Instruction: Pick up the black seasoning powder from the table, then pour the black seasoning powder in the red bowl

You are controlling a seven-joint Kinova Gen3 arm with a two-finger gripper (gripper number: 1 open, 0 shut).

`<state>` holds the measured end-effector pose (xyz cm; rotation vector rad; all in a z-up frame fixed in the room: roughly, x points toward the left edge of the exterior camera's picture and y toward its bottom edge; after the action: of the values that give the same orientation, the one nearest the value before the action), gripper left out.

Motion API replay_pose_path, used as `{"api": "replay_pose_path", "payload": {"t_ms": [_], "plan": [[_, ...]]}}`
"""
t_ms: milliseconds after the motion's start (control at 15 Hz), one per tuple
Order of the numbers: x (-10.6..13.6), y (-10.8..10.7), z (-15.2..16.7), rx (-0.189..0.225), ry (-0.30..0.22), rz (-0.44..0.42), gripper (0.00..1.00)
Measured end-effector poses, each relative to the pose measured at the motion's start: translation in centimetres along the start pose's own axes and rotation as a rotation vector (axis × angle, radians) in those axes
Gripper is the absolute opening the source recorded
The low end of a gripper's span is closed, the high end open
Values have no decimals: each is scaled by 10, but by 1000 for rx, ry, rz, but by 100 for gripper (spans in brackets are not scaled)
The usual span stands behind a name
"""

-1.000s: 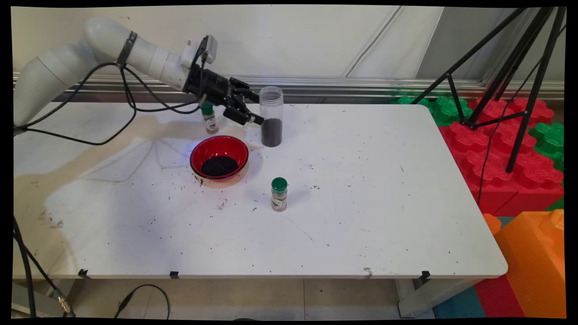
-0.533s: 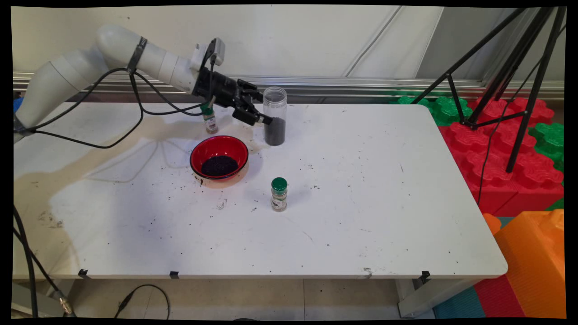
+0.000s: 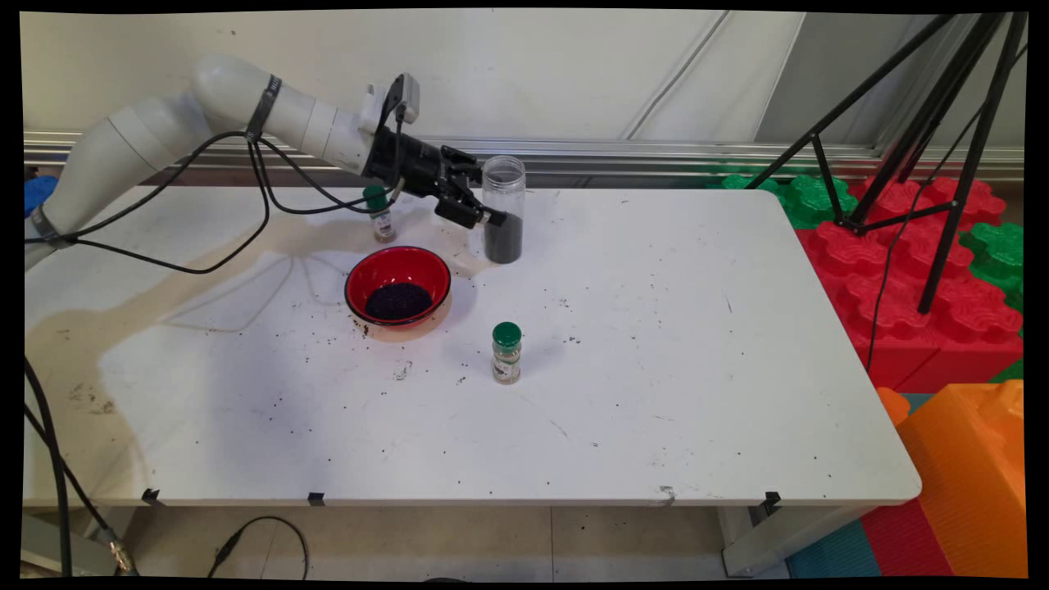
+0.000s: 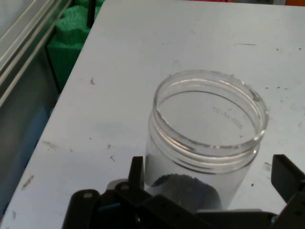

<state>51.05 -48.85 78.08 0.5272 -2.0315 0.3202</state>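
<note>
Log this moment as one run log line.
gripper: open, fingers either side of clear jar | jar: upright, lidless, dark granules at bottom | nearby: red bowl of granules, green-capped spice bottle

Tall open jar of clear, smooth, glossy plastic (image 3: 502, 209), threaded at the rim, part-filled with matt black grains (image 3: 502, 239). Round red bowl with a glossy inside and red outer wall (image 3: 397, 281), holding the same matt granules. Small clear spice jar with a smooth green plastic cap (image 3: 506, 353). White table top (image 3: 656, 369), smooth and matt, scuffed and speckled. Black two-finger gripper (image 3: 479, 205) of matt plastic.
</note>
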Motion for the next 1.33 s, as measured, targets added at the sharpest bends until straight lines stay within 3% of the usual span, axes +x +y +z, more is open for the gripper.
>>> {"api": "replay_pose_path", "payload": {"t_ms": [800,867,1333], "plan": [[1,-2,17,33,21,9,100],[1,-2,18,35,23,9,0],[1,-2,22,44,28,3,0]]}}
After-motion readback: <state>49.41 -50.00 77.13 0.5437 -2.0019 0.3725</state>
